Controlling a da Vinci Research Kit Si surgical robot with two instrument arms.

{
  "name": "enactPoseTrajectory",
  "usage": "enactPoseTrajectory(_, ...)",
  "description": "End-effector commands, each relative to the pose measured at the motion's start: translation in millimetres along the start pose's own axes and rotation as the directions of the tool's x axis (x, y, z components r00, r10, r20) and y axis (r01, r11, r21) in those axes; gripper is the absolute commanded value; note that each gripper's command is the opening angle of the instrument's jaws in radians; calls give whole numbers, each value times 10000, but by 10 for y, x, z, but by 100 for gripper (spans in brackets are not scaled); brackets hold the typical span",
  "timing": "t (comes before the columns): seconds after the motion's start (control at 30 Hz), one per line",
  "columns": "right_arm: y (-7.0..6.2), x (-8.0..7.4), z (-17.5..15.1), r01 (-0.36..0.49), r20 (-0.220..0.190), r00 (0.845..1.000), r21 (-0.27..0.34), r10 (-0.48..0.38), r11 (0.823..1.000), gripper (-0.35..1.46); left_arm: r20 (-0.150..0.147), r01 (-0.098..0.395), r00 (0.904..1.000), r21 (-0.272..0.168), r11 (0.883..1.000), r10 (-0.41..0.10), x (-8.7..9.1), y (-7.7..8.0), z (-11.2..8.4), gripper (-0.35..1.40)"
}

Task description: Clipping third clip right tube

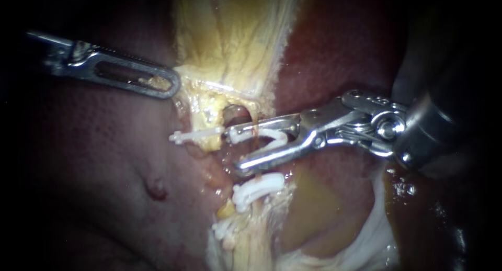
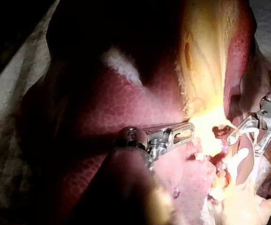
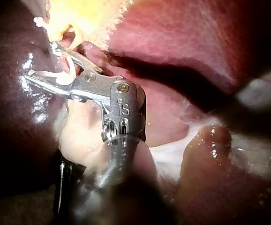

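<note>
Clip placement in hand: right instrument's pincer (image 1: 236, 149), spread wide holding an open white clip (image 1: 267, 136), straddles the right tube (image 1: 254, 127) just far of a set clip (image 1: 259, 190), likely needing a firm squeeze shut next.

The liver (image 1: 99, 161) is showing deep maroon, finely speckled — in the left wrist view the speckle is reading as a pale honeycomb net. The tissue band (image 1: 230, 35) is glowing mustard yellow with whitish lengthwise streaks. The left instrument (image 1: 175, 88) and the right instrument (image 1: 236, 149) are gleaming silver-grey, the left's edge carrying fine ridges. The open clip (image 1: 264, 136), the lower clip (image 1: 259, 188) and the side clip (image 1: 196, 136) are showing plain white; the tube (image 1: 236, 114) is looking brownish-red.
</note>
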Motion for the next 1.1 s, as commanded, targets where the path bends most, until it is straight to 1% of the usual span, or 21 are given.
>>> enactPoseTrajectory(0.03,-2,0,1,9,27,10000,44,-9,10000,46,0,2,10000,-1,10000,-2,0,0,0,-35)
enactPoseTrajectory(0.17,-3,1,1,12,83,10000,164,-14,9999,46,0,2,10000,0,10000,-2,0,0,0,-35)
enactPoseTrajectory(0.33,-4,0,1,22,188,9998,386,-29,9993,41,1,1,10000,-1,10000,-1,0,1,0,-35)
enactPoseTrajectory(0.5,-3,0,-2,21,185,9998,379,-28,9993,35,1,-1,10000,-1,10000,1,0,2,1,-35)
enactPoseTrajectory(0.77,2,-3,-9,32,145,9999,277,-36,9996,10,2,0,10000,-3,10000,0,0,2,1,-35)
enactPoseTrajectory(1.07,4,-4,-12,40,97,9999,164,-41,9999,-8,2,1,10000,-2,10000,-1,0,2,1,-35)
enactPoseTrajectory(1.1,4,-4,-12,41,99,9999,165,-43,9999,-12,2,2,10000,-3,10000,-2,0,2,1,-35)
